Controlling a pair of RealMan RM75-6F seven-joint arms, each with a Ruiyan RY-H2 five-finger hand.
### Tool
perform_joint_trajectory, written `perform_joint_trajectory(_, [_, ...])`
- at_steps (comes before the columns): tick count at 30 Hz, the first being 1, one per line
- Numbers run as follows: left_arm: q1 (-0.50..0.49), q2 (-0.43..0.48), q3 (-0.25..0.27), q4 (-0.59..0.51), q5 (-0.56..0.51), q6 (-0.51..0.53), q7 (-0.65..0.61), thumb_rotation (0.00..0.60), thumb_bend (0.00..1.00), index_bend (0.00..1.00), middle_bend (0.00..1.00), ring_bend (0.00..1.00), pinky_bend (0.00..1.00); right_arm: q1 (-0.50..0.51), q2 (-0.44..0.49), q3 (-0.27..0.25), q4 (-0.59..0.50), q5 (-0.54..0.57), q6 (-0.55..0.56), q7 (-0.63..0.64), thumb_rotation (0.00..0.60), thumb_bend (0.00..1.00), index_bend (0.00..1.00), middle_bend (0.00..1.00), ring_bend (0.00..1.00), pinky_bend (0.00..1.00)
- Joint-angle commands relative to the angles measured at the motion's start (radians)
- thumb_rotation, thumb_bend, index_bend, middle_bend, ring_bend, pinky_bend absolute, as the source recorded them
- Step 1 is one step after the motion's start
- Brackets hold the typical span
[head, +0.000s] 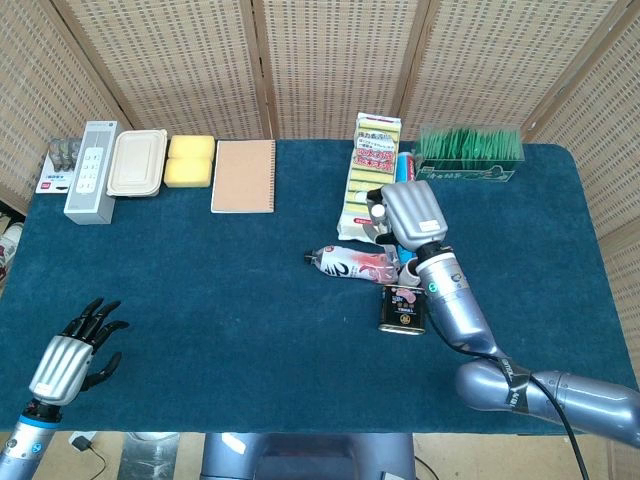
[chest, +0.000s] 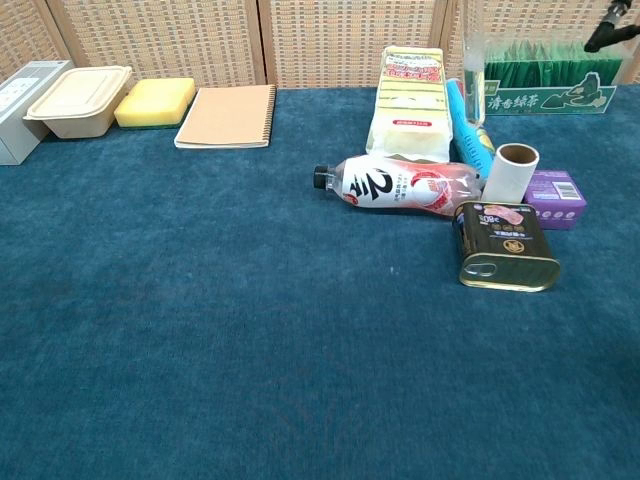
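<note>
1. The left hand (head: 70, 362) hovers at the near-left edge of the blue table (head: 230, 290). Its fingers are spread and it grasps nothing, well apart from every object.
2. Along the far edge, the lidded food box (head: 137, 162), yellow sponge (head: 190, 160) and spiral notebook (head: 243, 176) lie in a row, nowhere near either hand.
3. The drink bottle (chest: 400, 186) lies on its side, touching the sponge pack (chest: 412, 100) behind it.
4. The right hand (head: 408, 212) is raised above this cluster, back toward the head camera, so that view hides its fingers. In the chest view a clear slender thing (chest: 473, 60) hangs upright from above the frame, and I judge the hand is grasping it. Its lower end is just over the blue roll (chest: 470, 125) and off the table.
5. So the pick looks done, with the setting-down left.
6. The tin can (chest: 505, 245), white roll (chest: 515, 172) and purple box (chest: 558, 196) stay close together below.
</note>
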Motion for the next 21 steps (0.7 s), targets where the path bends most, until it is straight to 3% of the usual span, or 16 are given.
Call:
perform_joint_trajectory(1, [-0.002,0.002,-0.001,-0.011,0.0,-0.004,0.012,0.6,0.36,0.29,0.14,0.05,0.27,-0.008,0.012,-0.012,0.024,-0.015,-0.014,0.042,0.6,0.4,0.75,0.96,0.98,0.99])
perform_joint_trajectory(13, [0.0,0.008,0.0,-0.033,0.001,-0.006,0.033,0.6,0.36,0.29,0.14,0.04,0.27,-0.041,0.057,-0.043,0.06,-0.056,-0.025,0.133,0.6,0.4,0.75,0.96,0.98,0.99])
perform_joint_trajectory(21, [0.001,0.008,-0.002,-0.033,-0.001,-0.008,0.038,0.6,0.36,0.29,0.14,0.05,0.27,-0.045,0.029,-0.076,0.11,-0.082,-0.025,0.162,0.6,0.4,0.75,0.96,0.98,0.99])
